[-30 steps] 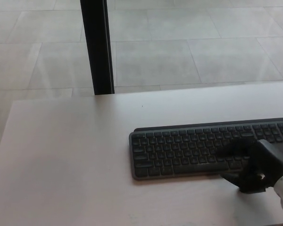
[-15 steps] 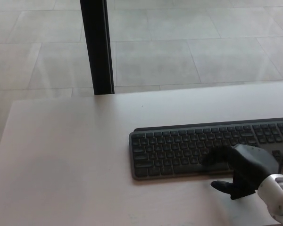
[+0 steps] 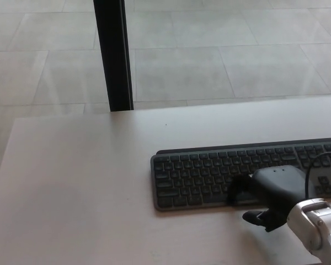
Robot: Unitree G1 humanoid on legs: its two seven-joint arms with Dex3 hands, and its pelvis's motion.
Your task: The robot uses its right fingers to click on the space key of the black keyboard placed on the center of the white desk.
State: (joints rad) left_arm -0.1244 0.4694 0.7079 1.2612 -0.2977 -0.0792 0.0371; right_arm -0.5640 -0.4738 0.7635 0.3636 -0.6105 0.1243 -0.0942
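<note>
The right hand (image 3: 270, 193) reaches in from the desk's near right corner and lies over the front rows of the black keyboard (image 3: 209, 174), grasping nothing: its fingers (image 3: 238, 189) are stretched toward the left with their tips on or just above the bottom row of keys, while the thumb (image 3: 254, 217) hangs over bare desk just before the keyboard's front edge. That low, flat posture suits a downward tap, and the tips look placed about where the space key would lie, though the key itself is hidden beneath them. The keyboard rests flat on the white desk (image 3: 71, 182), right of the middle, its right end running past the frame. Its long axis runs left to right, roughly parallel with the desk's near edge, the key rows facing the robot. The left hand is out of sight.
</note>
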